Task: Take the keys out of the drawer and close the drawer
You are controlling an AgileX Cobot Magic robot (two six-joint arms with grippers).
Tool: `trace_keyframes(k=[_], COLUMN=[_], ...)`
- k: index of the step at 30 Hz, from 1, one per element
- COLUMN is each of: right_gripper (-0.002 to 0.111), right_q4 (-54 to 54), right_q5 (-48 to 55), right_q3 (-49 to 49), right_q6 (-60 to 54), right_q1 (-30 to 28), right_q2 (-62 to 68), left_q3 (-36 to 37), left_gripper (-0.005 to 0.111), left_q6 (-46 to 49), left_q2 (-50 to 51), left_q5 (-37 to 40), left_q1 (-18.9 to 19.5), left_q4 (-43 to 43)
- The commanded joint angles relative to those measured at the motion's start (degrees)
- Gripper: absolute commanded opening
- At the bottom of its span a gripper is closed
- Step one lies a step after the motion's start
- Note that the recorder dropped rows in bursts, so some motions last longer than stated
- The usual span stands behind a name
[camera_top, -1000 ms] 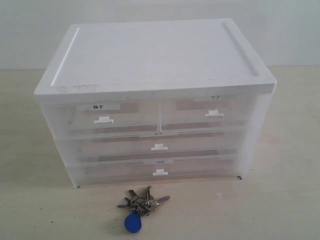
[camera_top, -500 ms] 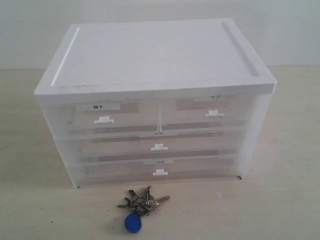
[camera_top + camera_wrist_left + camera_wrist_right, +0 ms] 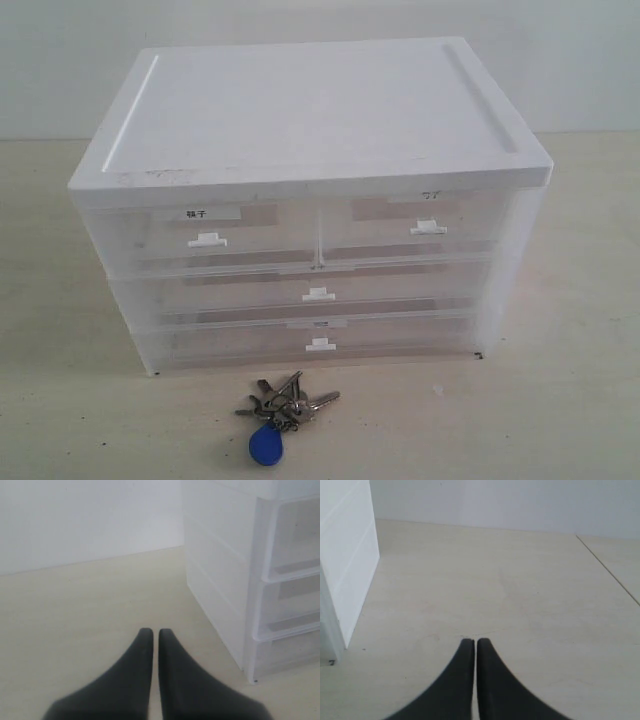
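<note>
I am seeing the keys (image 3: 283, 405) lying on the worktop (image 3: 560, 400) just near of the cabinet's (image 3: 300, 110) middle, fob end nearest. The drawer (image 3: 428, 228), top right, is sitting flush. My left hand (image 3: 155, 632) and right hand (image 3: 474, 642) are clenched on nothing, flanking the cabinet, neither clearly nearer.

We see the keys (image 3: 295, 397) as dull silver metal, with a glossy blue plastic fob (image 3: 266, 447). The drawer (image 3: 380, 240) is frosted translucent plastic, and the cabinet lid (image 3: 300, 100) is smooth opaque white plastic. The counter (image 3: 570, 400) looks matt and pale. The left gripper (image 3: 151, 631) and right gripper (image 3: 470, 641) are matt black.
</note>
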Motion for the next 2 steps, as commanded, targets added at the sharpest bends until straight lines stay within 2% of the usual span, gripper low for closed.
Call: trace_keyframes(k=[1,2], right_gripper=[0.000,0.000], right_q4=[-0.1,-0.1], right_q5=[-0.6,-0.6], right_q3=[0.0,0.0], right_q6=[0.2,0.2], right_q1=[-0.2,-0.2], right_q2=[-0.3,-0.3], left_q3=[0.1,0.1], left_gripper=[0.005,0.005], left_q6=[0.4,0.4], left_q2=[-0.1,-0.1], left_q5=[0.1,0.1], left_q1=[0.2,0.2], left_q4=[-0.6,-0.6])
